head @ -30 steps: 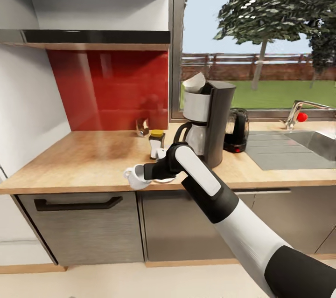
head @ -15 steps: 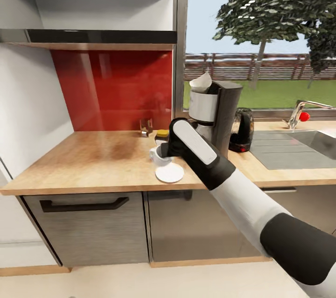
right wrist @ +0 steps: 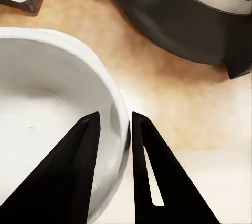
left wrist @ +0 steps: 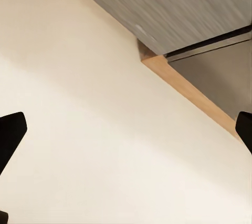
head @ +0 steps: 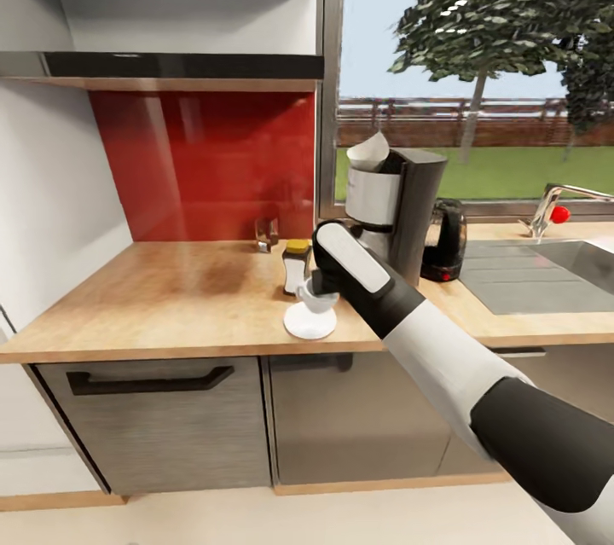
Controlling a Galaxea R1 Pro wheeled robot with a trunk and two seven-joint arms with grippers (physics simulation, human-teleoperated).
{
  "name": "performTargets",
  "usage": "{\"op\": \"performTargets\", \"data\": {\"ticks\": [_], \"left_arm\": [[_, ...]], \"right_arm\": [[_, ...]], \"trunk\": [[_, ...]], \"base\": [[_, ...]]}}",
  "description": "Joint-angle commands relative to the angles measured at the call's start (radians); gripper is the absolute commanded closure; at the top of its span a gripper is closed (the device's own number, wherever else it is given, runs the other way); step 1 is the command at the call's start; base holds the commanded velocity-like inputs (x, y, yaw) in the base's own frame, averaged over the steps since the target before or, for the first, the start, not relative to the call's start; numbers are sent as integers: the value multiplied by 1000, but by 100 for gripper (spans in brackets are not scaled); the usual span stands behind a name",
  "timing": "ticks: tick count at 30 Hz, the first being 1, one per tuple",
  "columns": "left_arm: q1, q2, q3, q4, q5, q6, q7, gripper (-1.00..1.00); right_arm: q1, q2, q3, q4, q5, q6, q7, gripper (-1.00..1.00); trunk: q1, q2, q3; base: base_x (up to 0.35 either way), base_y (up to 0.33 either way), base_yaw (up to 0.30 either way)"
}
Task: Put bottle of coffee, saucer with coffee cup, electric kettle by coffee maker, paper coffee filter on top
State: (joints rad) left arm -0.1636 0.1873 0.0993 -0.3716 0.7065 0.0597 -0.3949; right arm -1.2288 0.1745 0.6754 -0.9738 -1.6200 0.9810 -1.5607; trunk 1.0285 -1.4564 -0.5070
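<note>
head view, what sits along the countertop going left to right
small brownish glass object → bottle of coffee → saucer with the coffee cup → coffee maker topped by the paper coffee filter → electric kettle → sink → faucet

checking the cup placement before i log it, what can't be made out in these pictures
- Head view: whether the coffee cup rests on the saucer or hangs just above; the right arm covers the cup's far side.
- Head view: the right hand's fingers, hidden behind the forearm.
- Right wrist view: the cup's handle, cut off by the frame edge.
- Head view: the bottle of coffee label, too small to read.
- Left wrist view: the left hand shows fingertips only.
</note>
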Motion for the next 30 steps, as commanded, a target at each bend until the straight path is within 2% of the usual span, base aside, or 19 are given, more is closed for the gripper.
{"op": "performTargets", "data": {"ticks": [1,12,15,30], "left_arm": [[-1,0,3,0,8,6,-6,-100],[-1,0,3,0,8,6,-5,-100],[-1,0,3,0,8,6,-5,-100],[-1,0,2,-1,8,6,-5,-100]], "right_arm": [[-1,0,1,7,-11,10,-10,100],[4,0,1,20,-18,11,-8,100],[6,0,2,20,-18,11,42,100],[11,0,1,36,-18,11,58,100]], "trunk": [[0,-1,-1],[0,-1,-1],[0,-1,-1],[4,-8,-4]], "base": [[110,0,0],[80,0,0],[58,0,0],[25,16,0]]}}
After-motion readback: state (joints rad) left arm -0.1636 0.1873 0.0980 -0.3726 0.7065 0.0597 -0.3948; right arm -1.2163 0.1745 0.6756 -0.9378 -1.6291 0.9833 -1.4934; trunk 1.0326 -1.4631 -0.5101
